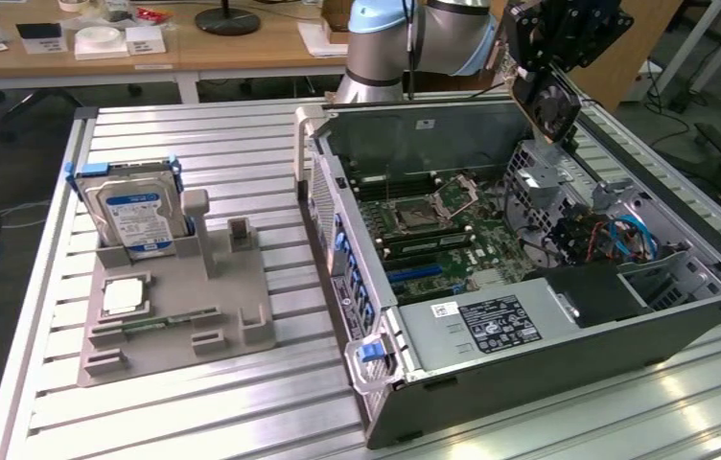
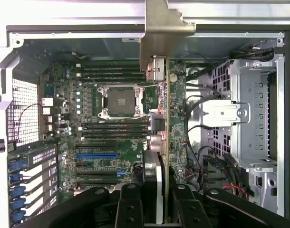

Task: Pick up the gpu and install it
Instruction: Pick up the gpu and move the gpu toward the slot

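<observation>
My pincer (image 2: 155,203) is clamped on the gpu (image 1: 547,102), holding it edge-down over the open case (image 1: 566,379), I judge to line it up with the motherboard (image 2: 111,164) slots.

One gpu (image 1: 550,103), one hard drive (image 1: 134,216)

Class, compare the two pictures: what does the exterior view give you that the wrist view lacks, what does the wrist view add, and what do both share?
Exterior view: the hard drive standing in a grey holder on the slatted table, the arm, and the gpu seen on its broad face.
Wrist view: the gpu edge-on, its silver bracket over the motherboard.
Both: the hand holding the gpu above the open computer case, the CPU socket and the blue slot.
</observation>
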{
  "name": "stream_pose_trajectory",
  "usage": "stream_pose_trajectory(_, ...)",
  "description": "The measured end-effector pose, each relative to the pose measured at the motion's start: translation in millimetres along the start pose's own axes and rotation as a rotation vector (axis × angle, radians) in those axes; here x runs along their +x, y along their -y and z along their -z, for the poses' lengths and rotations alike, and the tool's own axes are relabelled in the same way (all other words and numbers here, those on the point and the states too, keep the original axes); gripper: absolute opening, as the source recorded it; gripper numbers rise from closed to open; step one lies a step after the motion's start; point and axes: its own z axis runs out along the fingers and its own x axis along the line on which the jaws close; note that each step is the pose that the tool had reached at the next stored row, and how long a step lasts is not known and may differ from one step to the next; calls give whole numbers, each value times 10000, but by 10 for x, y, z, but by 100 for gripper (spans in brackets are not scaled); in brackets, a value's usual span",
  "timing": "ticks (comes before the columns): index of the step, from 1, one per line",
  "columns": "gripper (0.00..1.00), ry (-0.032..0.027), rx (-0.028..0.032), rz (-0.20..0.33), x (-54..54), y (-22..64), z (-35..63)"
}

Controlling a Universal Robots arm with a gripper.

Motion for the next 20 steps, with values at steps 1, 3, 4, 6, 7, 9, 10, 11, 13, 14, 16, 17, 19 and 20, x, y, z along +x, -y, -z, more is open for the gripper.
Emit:
stream_pose_trajectory(1,28,0,0,0,0,0,0)
stream_pose_trajectory(3,28,0,0,5,1,0,0)
stream_pose_trajectory(4,28,-1,-1,33,5,0,0)
stream_pose_trajectory(6,28,-7,-2,126,31,2,-1)
stream_pose_trajectory(7,28,-10,-3,156,54,2,-3)
stream_pose_trajectory(9,28,-13,-3,205,101,4,-6)
stream_pose_trajectory(10,28,-14,-3,211,121,5,-9)
stream_pose_trajectory(11,28,-13,-3,212,131,6,-13)
stream_pose_trajectory(13,28,-15,-2,218,145,6,-20)
stream_pose_trajectory(14,28,-15,-2,219,146,6,-20)
stream_pose_trajectory(16,28,-15,-2,220,146,7,-20)
stream_pose_trajectory(17,28,-14,-2,219,146,7,-20)
stream_pose_trajectory(19,28,-14,-2,219,147,7,-20)
stream_pose_trajectory(20,28,-14,-2,219,147,7,-20)
